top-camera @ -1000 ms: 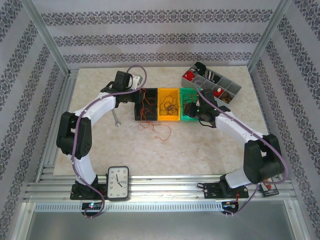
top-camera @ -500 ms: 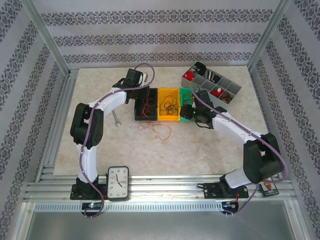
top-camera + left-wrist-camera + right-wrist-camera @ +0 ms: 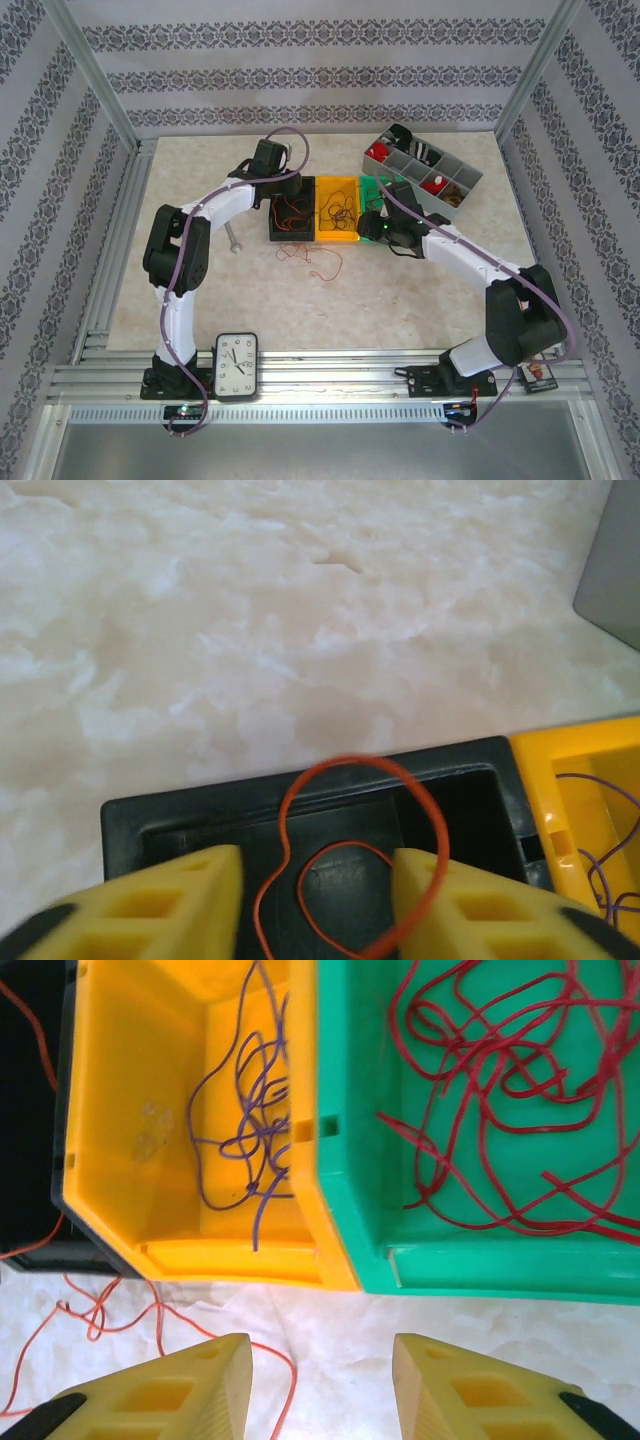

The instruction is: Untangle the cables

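Note:
An orange cable (image 3: 345, 763) loops up between the fingers of my left gripper (image 3: 318, 865), which is open over the black bin (image 3: 180, 815); the loop crosses its right finger (image 3: 470, 910). More orange cables (image 3: 312, 256) lie tangled on the table in front of the bins. Purple cables (image 3: 250, 1130) lie in the yellow bin (image 3: 150, 1070), red cables (image 3: 490, 1090) in the green bin (image 3: 440, 1250). My right gripper (image 3: 322, 1355) is open above bare table just in front of these two bins, with an orange strand (image 3: 100, 1310) to its left.
A grey compartment tray (image 3: 470, 176) stands at the back right. A small metal wrench (image 3: 233, 240) lies left of the black bin (image 3: 275, 235). A white clock (image 3: 236, 367) sits on the front rail by the left base.
My left arm has swung right and forward, bringing its gripper lower over the black bin. My right gripper has shifted slightly left, in front of the bins.

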{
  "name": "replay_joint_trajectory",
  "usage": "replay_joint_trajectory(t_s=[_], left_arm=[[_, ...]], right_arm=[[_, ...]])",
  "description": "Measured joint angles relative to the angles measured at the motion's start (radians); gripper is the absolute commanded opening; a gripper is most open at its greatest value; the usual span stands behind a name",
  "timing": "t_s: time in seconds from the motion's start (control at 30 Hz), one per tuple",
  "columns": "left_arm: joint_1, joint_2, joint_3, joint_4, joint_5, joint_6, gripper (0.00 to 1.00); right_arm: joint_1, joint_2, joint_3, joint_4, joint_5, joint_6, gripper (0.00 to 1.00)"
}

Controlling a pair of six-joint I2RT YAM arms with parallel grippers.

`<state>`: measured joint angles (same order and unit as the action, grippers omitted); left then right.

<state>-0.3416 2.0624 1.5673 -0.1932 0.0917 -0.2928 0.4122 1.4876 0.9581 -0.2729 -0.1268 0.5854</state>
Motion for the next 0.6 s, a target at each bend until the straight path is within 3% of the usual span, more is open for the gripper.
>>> replay_joint_trajectory(t_s=[0.27, 0.6], left_arm=[[0.000, -0.167, -0.060, 0.046, -0.036, -0.011, 0.70], [0.017, -0.564, -0.314, 0.160, -0.341, -0.098, 0.72]], right_arm=[[0.147, 0.054, 0.071, -0.047, -0.051, -0.144, 0.45], [0.348, 0.287, 0.274, -0.143, -0.080, -0.300, 0.49]])
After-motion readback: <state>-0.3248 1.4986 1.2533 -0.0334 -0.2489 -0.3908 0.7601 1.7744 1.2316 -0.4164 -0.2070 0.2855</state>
